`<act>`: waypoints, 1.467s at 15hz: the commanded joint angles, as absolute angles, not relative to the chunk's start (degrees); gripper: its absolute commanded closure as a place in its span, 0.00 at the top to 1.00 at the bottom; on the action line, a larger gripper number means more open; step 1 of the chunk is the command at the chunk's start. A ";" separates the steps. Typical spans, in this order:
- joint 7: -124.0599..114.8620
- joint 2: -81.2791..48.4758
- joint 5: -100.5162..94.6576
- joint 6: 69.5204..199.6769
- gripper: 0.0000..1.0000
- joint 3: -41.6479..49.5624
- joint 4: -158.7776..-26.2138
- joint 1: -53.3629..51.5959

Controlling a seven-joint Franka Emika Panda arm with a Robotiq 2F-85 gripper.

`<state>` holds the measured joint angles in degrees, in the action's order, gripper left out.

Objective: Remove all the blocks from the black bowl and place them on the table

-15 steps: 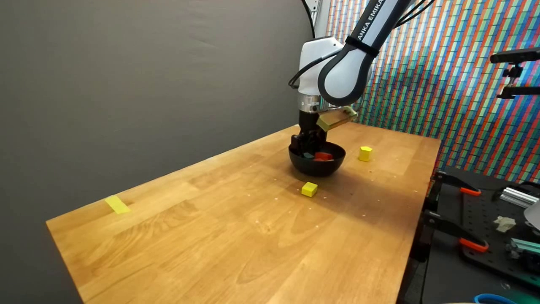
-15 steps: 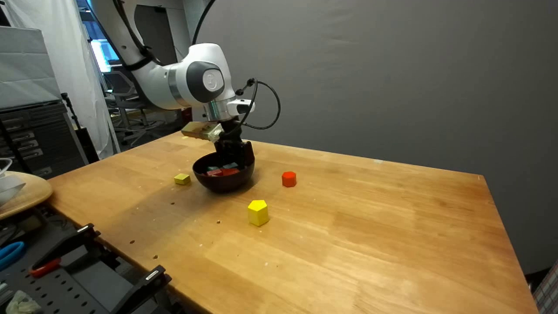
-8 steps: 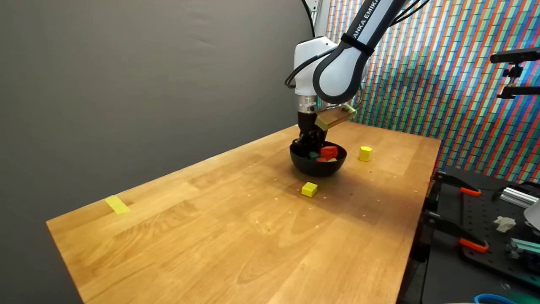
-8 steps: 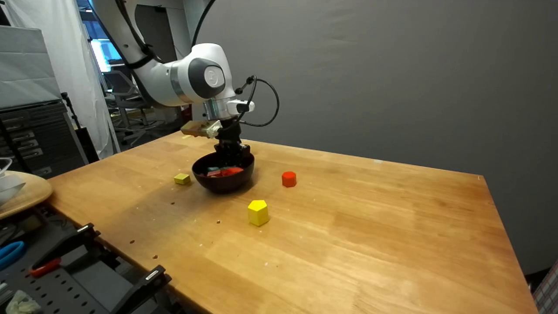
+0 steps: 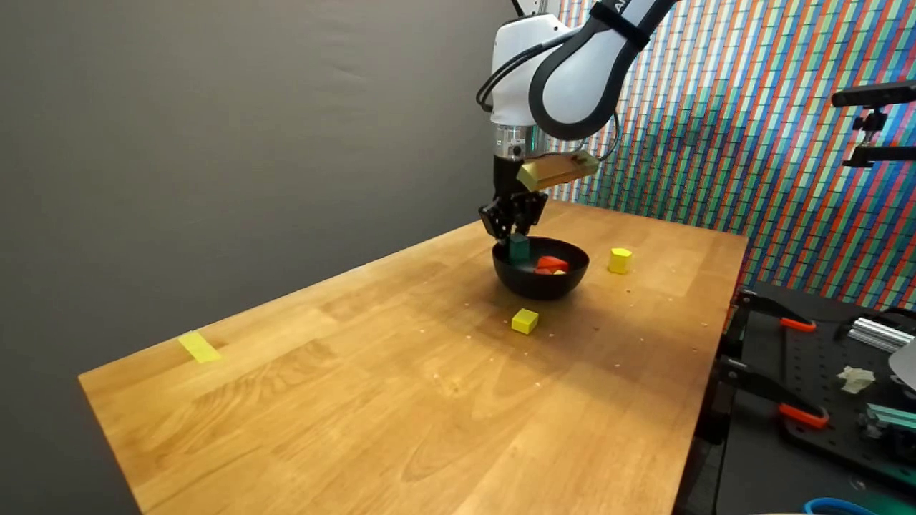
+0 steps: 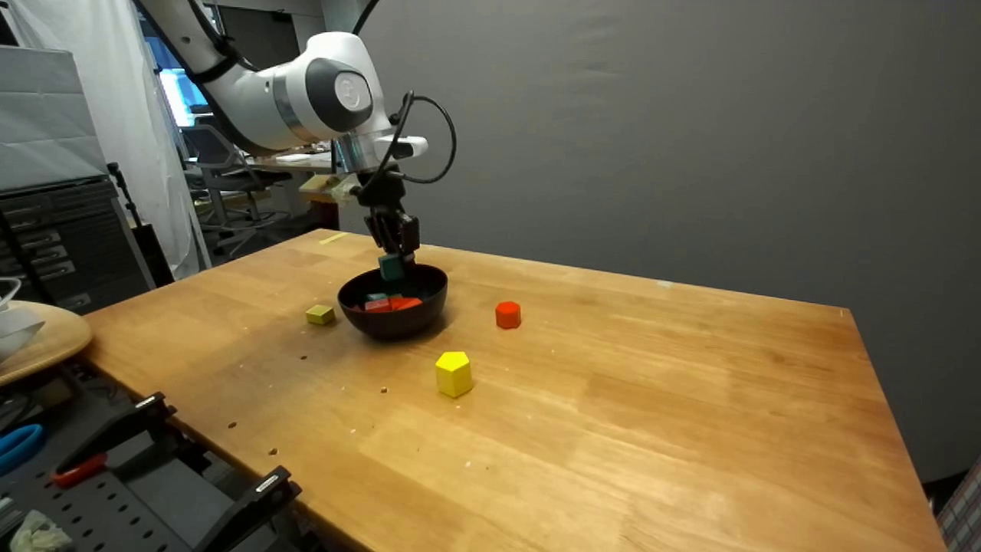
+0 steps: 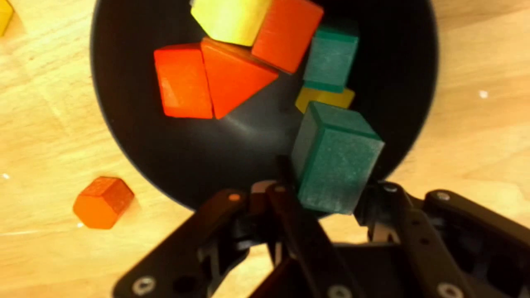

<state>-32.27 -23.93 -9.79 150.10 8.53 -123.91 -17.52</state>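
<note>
A yellow pentagonal prism [image 6: 454, 374], a red hexagonal prism [image 6: 508, 315] and a yellow block [image 6: 320, 315] lay out on your bench [image 6: 690, 399]; at least six more blocks [image 7: 184, 87] were left in the black bowl [image 6: 392, 326]; your claw [image 7: 325, 192] gripped a green block [image 7: 341, 169] at its mouth, near the rim, not yet placed; it hung roughly upright, though foreshortening left its long axis uncertain.
</note>
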 commanded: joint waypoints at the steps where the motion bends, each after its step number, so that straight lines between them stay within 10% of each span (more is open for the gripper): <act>1: -42.10 -17.99 -10.24 154.15 0.21 8.26 -127.15 -19.60; 12: -81.76 -35.71 -23.98 151.63 0.24 14.86 -110.11 -35.95; 13: -82.40 -36.67 -24.26 150.56 0.59 14.48 -109.19 -35.96; 19: -63.25 -29.50 -23.12 151.78 0.97 6.90 -115.63 -27.68; 22: -50.87 -21.98 -19.48 150.25 1.00 -0.67 -122.23 -19.84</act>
